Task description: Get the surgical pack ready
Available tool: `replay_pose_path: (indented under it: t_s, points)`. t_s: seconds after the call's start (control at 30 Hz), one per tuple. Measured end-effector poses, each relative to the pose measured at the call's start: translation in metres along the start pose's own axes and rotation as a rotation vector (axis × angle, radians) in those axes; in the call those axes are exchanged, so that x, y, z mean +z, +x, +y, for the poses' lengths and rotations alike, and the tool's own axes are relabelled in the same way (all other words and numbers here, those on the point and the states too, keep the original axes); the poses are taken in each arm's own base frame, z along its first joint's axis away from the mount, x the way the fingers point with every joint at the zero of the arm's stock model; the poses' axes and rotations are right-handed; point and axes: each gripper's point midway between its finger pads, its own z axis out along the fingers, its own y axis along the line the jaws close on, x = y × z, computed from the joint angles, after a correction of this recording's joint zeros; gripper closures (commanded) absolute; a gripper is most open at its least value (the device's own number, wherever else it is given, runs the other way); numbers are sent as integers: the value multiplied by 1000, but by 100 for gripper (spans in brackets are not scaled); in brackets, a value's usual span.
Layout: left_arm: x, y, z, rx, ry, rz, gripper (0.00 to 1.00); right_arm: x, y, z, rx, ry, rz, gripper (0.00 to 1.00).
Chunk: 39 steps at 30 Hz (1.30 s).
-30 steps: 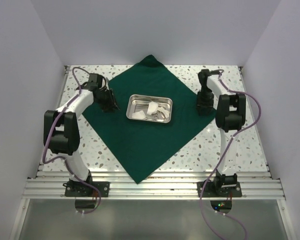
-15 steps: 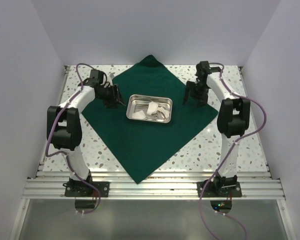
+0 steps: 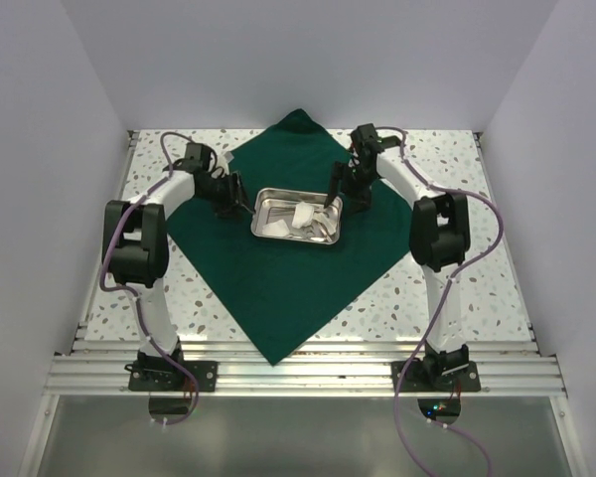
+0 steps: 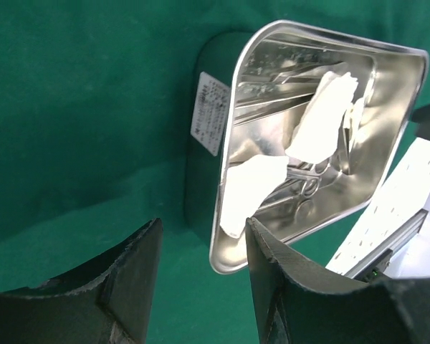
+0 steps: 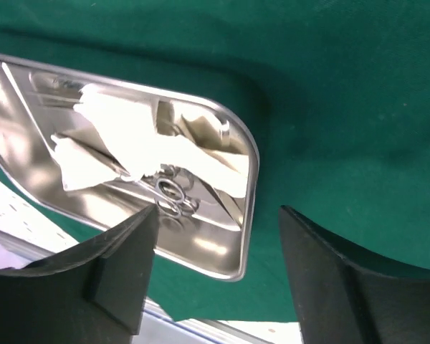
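Observation:
The surgical pack's dark green drape [image 3: 278, 278] lies spread flat as a diamond on the table. At its middle stands a shiny metal tray [image 3: 298, 192] holding white gauze [image 3: 303, 215] and scissors [image 5: 168, 193]. My left gripper [image 3: 243, 207] hovers open at the tray's left end; in the left wrist view the tray's near corner [image 4: 226, 261] shows between the fingers of the left gripper [image 4: 201, 269], untouched. My right gripper [image 3: 340, 197] stands wide open at the tray's right end, and the right wrist view shows the tray's corner [image 5: 233, 269] in the gap of that gripper [image 5: 218, 247], above the drape [image 5: 330, 107].
A speckled tabletop [image 3: 129, 288] shows around the drape. An aluminium rail [image 3: 298, 373] runs along the front edge by the arm bases. White walls close in the left, right and back. A white label [image 4: 210, 113] is stuck on the tray's outer wall.
The right gripper has left the drape's side corner and swung inward to the tray's right end; the left gripper has barely moved. Both have opened wider, the right one most.

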Motion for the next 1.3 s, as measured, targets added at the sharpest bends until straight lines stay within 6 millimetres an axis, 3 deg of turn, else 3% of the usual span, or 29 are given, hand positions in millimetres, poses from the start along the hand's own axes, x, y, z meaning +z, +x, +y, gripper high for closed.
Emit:
replay_pose_path:
  t_s: [0.23,0.43,0.7,0.9,0.93,0.97,1.1,1.2,1.3]
  points:
    - [1,-5,-8,10,40,-16,50,26,6,3,16,-34,53,54]
    - [3,-1,-9,9,63,-9,53,39,15,13,-3,-46,82,66]
    - [4,2,-2,-4,49,-4,53,43,14,19,-17,-47,83,65]
    - [4,2,5,-8,14,-5,45,44,16,22,-31,-51,87,50]
    - [3,3,7,-9,1,-6,42,44,17,22,-34,-50,89,45]
    - [3,3,9,-9,-13,-6,33,44,19,22,-40,-47,91,26]
    - [-6,1,16,1,-75,-28,22,43,21,15,-71,5,91,2]
    - [-24,-10,16,26,-109,-85,19,33,19,2,-98,72,69,1]
    - [-56,-26,11,49,-136,-181,14,5,11,-8,-139,135,19,1]
